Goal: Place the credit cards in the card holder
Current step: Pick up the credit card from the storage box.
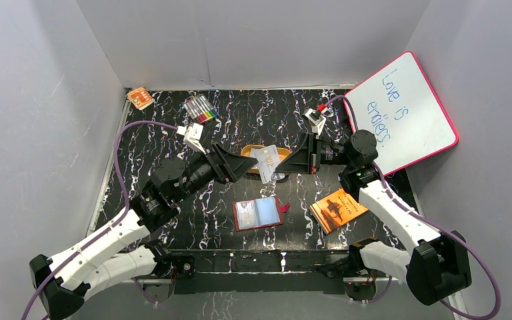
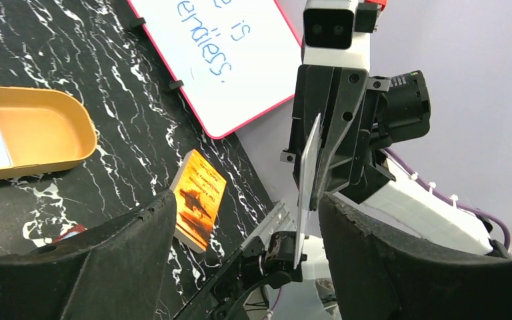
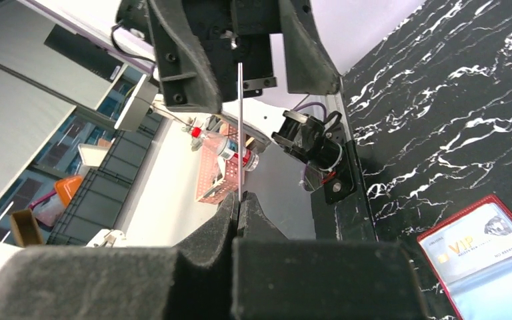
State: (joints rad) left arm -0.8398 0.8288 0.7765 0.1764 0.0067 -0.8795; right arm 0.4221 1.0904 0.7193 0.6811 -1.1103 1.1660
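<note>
The right fingers pinch one credit card in the air above the middle of the table, the left fingers spread wide around its other end, and the card holder lies open toward the near edge.

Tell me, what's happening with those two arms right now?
Right pincer shut on a card, midair. Left pincer open around its far end, not gripping. Wallet open on table, another card inside. Nothing blocks it.
</note>
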